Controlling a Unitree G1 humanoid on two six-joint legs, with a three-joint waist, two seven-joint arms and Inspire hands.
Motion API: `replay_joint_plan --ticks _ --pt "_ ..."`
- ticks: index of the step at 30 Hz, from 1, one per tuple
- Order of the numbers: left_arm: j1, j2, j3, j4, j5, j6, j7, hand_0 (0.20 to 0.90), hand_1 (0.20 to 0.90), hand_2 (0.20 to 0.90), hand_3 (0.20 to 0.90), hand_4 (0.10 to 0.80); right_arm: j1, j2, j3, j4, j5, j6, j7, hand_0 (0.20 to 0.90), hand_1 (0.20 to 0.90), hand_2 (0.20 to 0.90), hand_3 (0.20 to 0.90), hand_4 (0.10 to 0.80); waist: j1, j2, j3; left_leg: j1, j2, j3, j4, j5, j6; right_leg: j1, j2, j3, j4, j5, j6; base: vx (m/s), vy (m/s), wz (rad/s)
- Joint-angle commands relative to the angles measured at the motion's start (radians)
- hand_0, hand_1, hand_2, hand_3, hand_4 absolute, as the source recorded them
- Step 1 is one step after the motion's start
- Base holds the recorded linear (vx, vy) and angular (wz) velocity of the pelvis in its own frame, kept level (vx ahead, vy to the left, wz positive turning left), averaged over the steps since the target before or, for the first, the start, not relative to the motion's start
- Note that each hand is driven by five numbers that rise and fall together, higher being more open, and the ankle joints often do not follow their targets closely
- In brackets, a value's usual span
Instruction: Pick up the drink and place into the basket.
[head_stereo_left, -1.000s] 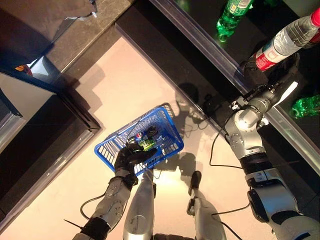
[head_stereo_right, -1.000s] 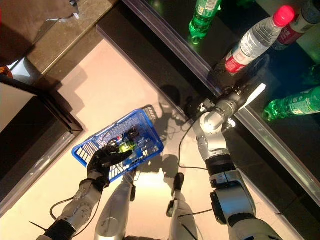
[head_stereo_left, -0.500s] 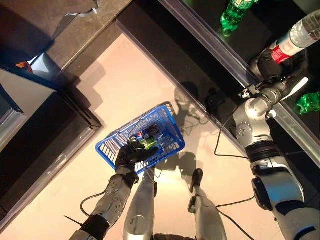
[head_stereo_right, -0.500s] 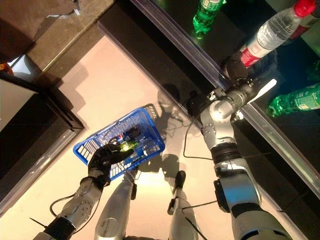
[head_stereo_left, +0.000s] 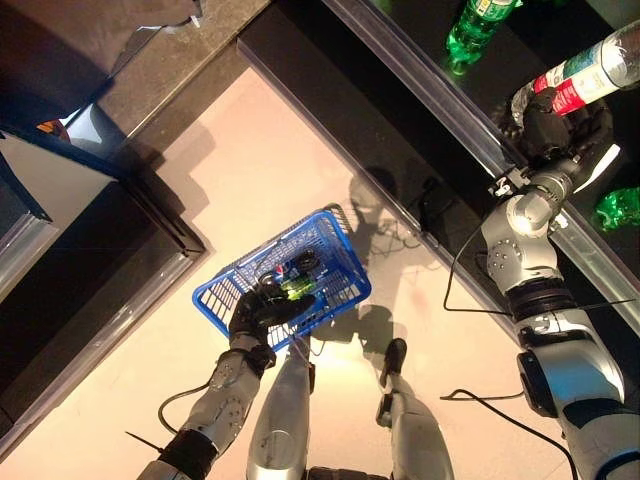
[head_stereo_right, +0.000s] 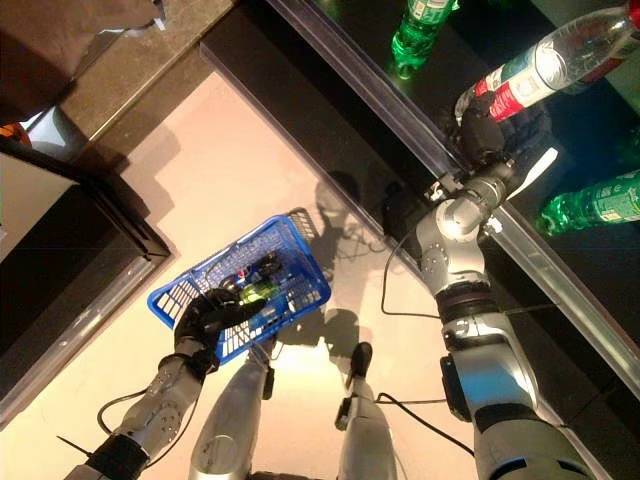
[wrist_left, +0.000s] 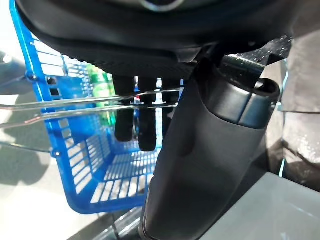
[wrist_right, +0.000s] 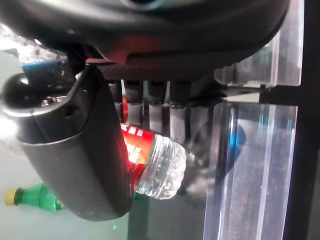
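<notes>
Drink bottle (head_stereo_right: 540, 68) gripped by right hand (head_stereo_right: 492, 125); left hand (head_stereo_left: 262, 308) clasps bottle-filled blue basket's (head_stereo_left: 340, 262) handle.

The right arm stretches up to the upper right of the head views, its right hand (head_stereo_right: 497, 118) curled tight around something. The left arm bends low at lower left, the left hand (head_stereo_left: 258, 308) closed on a thin wire handle.

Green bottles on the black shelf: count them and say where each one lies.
2. One green bottle lies at the shelf's far end. The other lies nearer, to the right of the right robot hand. More may sit beyond the view's edge.
</notes>
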Motion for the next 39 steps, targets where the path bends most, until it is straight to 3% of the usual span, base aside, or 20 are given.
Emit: replay_joint_plan --ticks 1,9,18,25,36,39 --pt "-0.051 0.039 0.039 -0.238 0.04 -0.182 -0.04 0.3 0.3 0.3 0.2 0.1 -0.192 -0.206 0.044 -0.058 -0.023 -0.094 0.02 0.3 0.3 0.3 0.2 0.1 0.021 0.053 -0.017 0.074 -0.018 -0.029 0.006 -0.064 0.012 -0.057 0.001 -0.035 0.033 0.089 -0.091 0.0 0.0 0.0" --pt "-0.04 0.037 0.044 -0.254 0.051 -0.192 -0.042 0.3 0.3 0.3 0.2 0.1 -0.152 -0.203 0.024 -0.105 -0.051 -0.112 -0.001 0.3 0.3 0.3 0.2 0.1 0.015 0.048 -0.017 0.08 -0.021 -0.018 0.017 -0.074 0.017 -0.049 0.003 -0.038 0.036 0.086 -0.093 0.0 0.0 0.0" --pt "-0.024 0.021 0.086 -0.273 0.079 -0.227 -0.033 0.3 0.3 0.3 0.2 0.1 0.019 -0.136 -0.024 -0.435 -0.268 -0.094 -0.068 0.3 0.3 0.3 0.2 0.1 -0.017 0.041 -0.017 0.142 -0.021 0.0 0.007 -0.083 0.021 0.002 0.003 -0.025 0.03 0.08 -0.094 -0.009 0.02 -0.01" --pt "0.009 0.0 0.121 -0.293 0.109 -0.23 -0.036 0.3 0.3 0.3 0.2 0.1 0.206 -0.076 -0.038 -0.677 -0.376 -0.065 0.0 0.3 0.3 0.3 0.2 0.1 -0.047 0.016 -0.058 0.195 -0.011 0.016 -0.01 -0.091 0.023 0.047 0.006 -0.015 0.016 0.076 -0.096 -0.001 0.015 -0.04" --pt "0.064 -0.015 0.163 -0.338 0.156 -0.198 -0.092 0.3 0.3 0.3 0.2 0.1 0.421 -0.023 0.008 -0.874 -0.562 -0.033 0.136 0.3 0.3 0.3 0.2 0.1 -0.065 -0.023 -0.146 0.255 0.01 0.031 -0.018 -0.1 0.024 0.108 0.017 -0.017 0.011 0.061 -0.101 0.02 -0.012 0.0" --pt "0.071 -0.015 0.169 -0.353 0.166 -0.187 -0.108 0.3 0.3 0.3 0.2 0.1 0.447 -0.026 0.025 -0.918 -0.543 -0.024 0.203 0.3 0.3 0.3 0.2 0.1 -0.068 -0.03 -0.17 0.271 0.014 0.034 -0.024 -0.101 0.023 0.121 0.02 -0.012 0.006 0.061 -0.1 0.022 -0.009 0.01"
